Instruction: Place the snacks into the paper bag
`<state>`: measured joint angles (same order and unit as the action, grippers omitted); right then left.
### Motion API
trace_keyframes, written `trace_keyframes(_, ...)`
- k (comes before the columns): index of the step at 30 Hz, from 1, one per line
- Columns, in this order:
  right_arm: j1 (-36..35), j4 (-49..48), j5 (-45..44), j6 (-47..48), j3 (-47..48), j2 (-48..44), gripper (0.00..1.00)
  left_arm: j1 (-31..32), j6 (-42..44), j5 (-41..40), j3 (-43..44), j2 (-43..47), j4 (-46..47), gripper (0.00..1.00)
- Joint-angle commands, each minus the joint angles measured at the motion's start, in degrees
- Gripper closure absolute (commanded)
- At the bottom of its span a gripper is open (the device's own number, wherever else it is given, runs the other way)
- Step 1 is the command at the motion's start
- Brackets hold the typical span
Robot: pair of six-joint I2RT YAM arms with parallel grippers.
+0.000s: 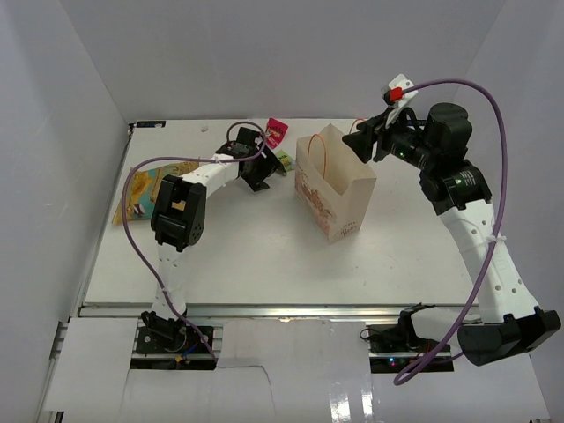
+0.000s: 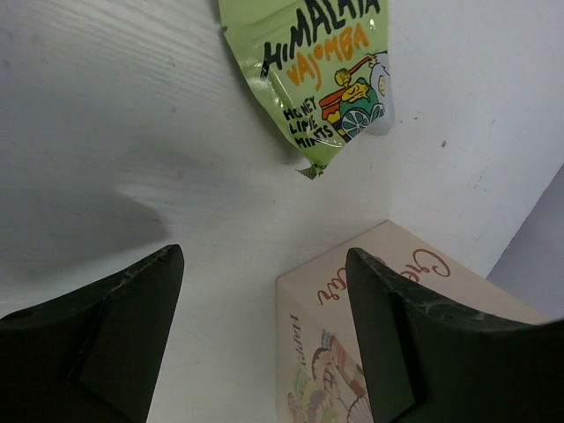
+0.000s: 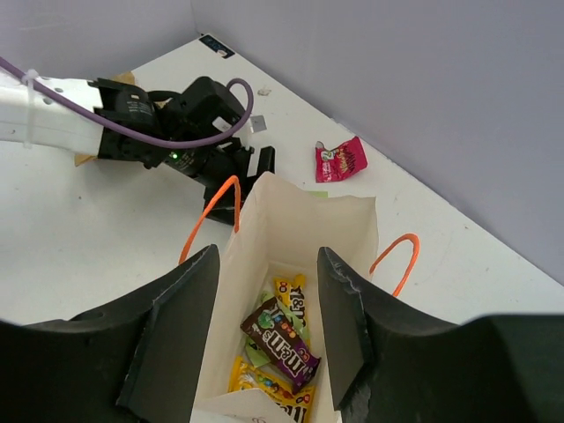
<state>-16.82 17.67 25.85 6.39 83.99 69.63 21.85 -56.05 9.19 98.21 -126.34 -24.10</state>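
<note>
Beige paper bag [image 1: 335, 189], centre frame, holds a brown packet [image 3: 282, 344]. Right tool [image 3: 267, 264] hangs spread above it; left tool [image 2: 263, 256], spread, over a green packet [image 2: 322, 79].

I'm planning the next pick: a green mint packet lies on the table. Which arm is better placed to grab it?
Left. The left gripper hangs open close to the green packet, beside the paper bag. The right gripper is open over the bag's mouth, farther from that packet.

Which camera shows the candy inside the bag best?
The right wrist view: it looks down into the paper bag at the packets. The top view shows only the bag's outside and upper inner walls; the left wrist, one corner.
</note>
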Motion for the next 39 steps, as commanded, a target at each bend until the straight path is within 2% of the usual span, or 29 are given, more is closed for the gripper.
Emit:
trace_keyframes(1, 0.6, -2.4, -0.4, -0.5, -1.1, -1.6, 0.45, 1.0, -9.1, -1.5, 3.4, -0.1, -1.9, 0.16)
trace_keyframes(10, 1.2, -2.5, 0.0, -1.6, -3.5, -4.2, 0.46, 1.1, -21.8, -4.2, 6.0, -5.8, 0.3, 0.19)
trace_keyframes(15, 1.4, -2.5, 0.2, -1.8, -5.1, -5.6, 0.45, 1.1, -24.1, -4.3, 8.6, -9.2, 0.1, 0.25)
trace_keyframes(19, 1.8, -2.5, 0.4, -2.2, -5.8, -6.4, 0.46, 1.1, -24.5, -4.8, 9.9, -11.4, -0.6, 0.35)
trace_keyframes(24, 2.0, -2.4, 1.0, -2.3, -6.0, -7.4, 0.46, 0.9, -24.4, -5.0, 10.2, -13.0, -0.8, 0.56)
trace_keyframes(26, 2.0, -2.3, 1.7, -2.0, -6.3, -7.8, 0.46, 0.9, -23.8, -4.9, 9.9, -12.9, -0.7, 0.63)
trace_keyframes(28, 2.0, -2.3, 4.0, -1.6, -6.6, -8.2, 0.46, 0.9, -21.9, -5.0, 9.2, -12.2, -0.2, 0.66)
trace_keyframes(32, 2.0, -0.6, 10.9, 2.6, -7.6, -9.4, 0.46, 0.8, -14.3, -5.6, 4.9, -7.6, 6.4, 0.77)
trace_keyframes(35, 2.0, 2.7, 15.4, 6.8, -8.1, -10.1, 0.46, 0.7, -7.3, -6.6, -4.3, 1.5, 12.8, 0.86)
trace_keyframes(36, 2.0, 3.7, 17.3, 8.7, -8.1, -10.2, 0.46, 0.7, -5.4, -6.8, -6.7, 1.5, 14.4, 0.86)
trace_keyframes(39, 1.9, 4.7, 21.3, 11.3, -8.2, -10.5, 0.46, 0.1, 1.5, -7.1, -13.3, 10.0, 19.7, 0.91)
